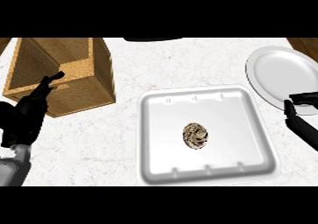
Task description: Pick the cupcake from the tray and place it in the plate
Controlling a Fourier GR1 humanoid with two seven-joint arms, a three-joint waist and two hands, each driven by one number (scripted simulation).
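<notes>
**Cupcake waits mid-tray, nearer the right robot hand**

The cupcake (195, 135) sits alone in the middle of the white tray (162, 114), which lies centrally on the desk (90, 144), towards its near edge. It appears to lie on its side, though that is hard to tell. The plate (277, 70) rests at the desk's far right corner, just beside the tray's far right corner and holding nothing. A wooden box (90, 92) occupies the far left corner.

The right robot hand (302, 124) shows at the desk's right edge, over the plate's near rim, its fingers extended and grasping nothing. The left robot hand (24, 116) rests at the left edge in front of the box, fingers up, released and empty.

The pick has not begun, and the right robot hand looks the better placed for it. To do it well, it should travel left over the tray's raised right wall rather than through it. It should come down on the cupcake from above, with thumb and fingers spread to either side of its narrower width. Closing low on the body should keep the cupcake from rolling away on the smooth tray floor. The lift must clear the tray's rim before swinging towards the plate. The release belongs over the plate's flat centre, not its sloping edge.
</notes>
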